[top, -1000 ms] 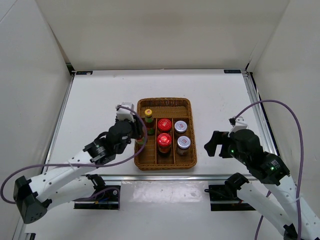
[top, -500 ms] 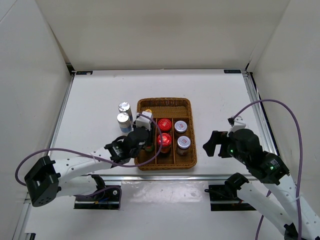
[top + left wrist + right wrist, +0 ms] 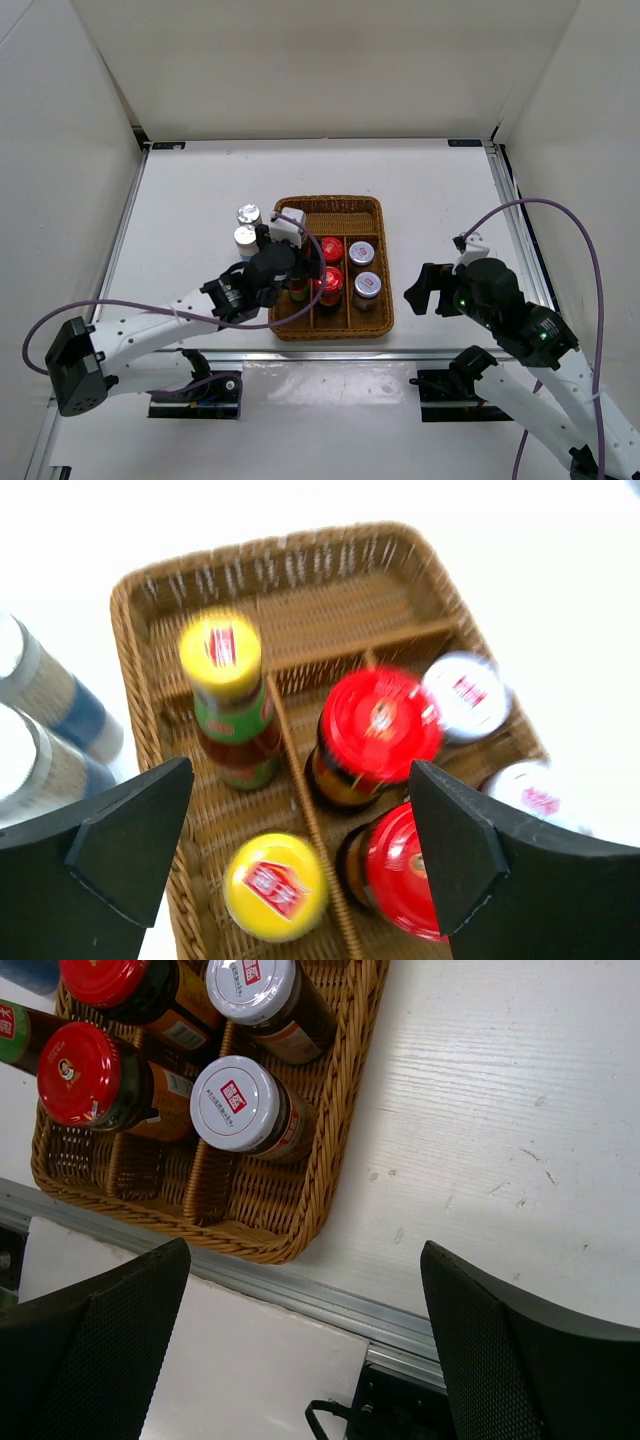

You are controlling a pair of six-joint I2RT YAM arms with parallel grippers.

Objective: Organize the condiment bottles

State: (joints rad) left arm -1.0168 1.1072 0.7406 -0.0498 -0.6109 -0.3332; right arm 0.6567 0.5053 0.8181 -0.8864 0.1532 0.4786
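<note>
Bottles (image 3: 378,730) in wicker tray (image 3: 300,545), left claw (image 3: 300,780) gaping above

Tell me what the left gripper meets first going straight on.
Most likely the cap of the near yellow-capped bottle in the wicker tray, seen between the open fingers of the left gripper; the red-lidded jar beside it is just off line. Depth is unclear.

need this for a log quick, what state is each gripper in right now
Left gripper: open, holding nothing.
Right gripper: open, holding nothing.
</note>
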